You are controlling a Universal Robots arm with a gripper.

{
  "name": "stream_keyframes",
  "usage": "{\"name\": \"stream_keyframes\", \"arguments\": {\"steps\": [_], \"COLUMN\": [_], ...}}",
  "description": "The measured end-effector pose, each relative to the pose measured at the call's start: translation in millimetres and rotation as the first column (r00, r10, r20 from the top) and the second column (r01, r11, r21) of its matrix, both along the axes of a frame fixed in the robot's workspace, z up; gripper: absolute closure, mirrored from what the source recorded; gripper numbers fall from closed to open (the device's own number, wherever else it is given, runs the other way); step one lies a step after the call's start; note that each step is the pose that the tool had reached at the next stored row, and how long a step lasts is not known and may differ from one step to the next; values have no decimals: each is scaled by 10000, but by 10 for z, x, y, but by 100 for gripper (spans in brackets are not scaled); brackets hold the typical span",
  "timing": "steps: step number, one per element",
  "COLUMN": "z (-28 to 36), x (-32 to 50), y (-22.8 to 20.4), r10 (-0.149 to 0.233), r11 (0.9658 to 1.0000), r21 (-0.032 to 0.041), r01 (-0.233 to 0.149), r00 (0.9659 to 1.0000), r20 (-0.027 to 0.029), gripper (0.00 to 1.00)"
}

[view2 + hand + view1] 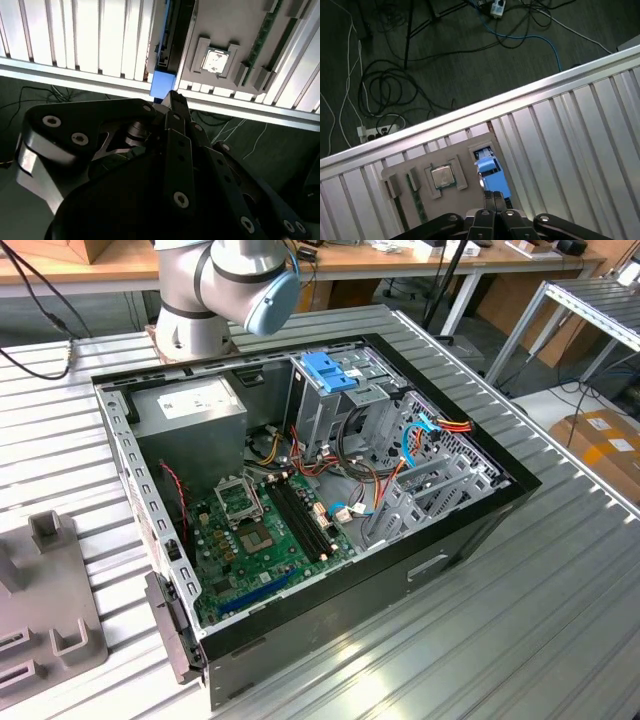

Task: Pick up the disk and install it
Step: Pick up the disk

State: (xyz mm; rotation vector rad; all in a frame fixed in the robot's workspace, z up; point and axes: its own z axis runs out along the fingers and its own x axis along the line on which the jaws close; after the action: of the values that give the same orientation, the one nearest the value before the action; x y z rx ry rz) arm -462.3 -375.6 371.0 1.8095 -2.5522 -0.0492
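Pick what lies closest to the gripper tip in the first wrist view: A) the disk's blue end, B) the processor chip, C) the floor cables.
A: the gripper tip sits right at the blue end of the disk; the processor chip lies further aside.

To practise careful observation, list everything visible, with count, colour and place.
disk: one, blue-railed, in the fixture, by the gripper
fixture: one, grey, at the table's edge
processor chip: one, silver, in the fixture
memory stick: one, green, in the fixture
computer case: one, black, open, on the table
motherboard: one, green, inside the case
table: one, silver, ribbed
cables: several, dark and blue, on the floor
arm: one, grey
gripper: one, black, over the disk
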Motion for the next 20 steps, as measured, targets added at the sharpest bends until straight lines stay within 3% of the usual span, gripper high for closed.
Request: {"name": "stream_keyframes", "arguments": {"steps": [3,8,14,16,17,20], "z": [-1,-8,-16,-16,-16,-16], "x": [15,26,32,33,34,34], "y": [0,2,7,6,7,7], "r10": [431,1085,1977,2047,2132,2155], "r11": [9991,9941,9803,9788,9770,9764], "r21": [-1,0,22,34,109,110], "r01": [-431,-1085,-1977,-2047,-2132,-2155], "r00": [9991,9941,9803,9788,9770,9765], "r20": [0,1,3,5,22,23], "gripper": [89,89,89,89,89,89]}}
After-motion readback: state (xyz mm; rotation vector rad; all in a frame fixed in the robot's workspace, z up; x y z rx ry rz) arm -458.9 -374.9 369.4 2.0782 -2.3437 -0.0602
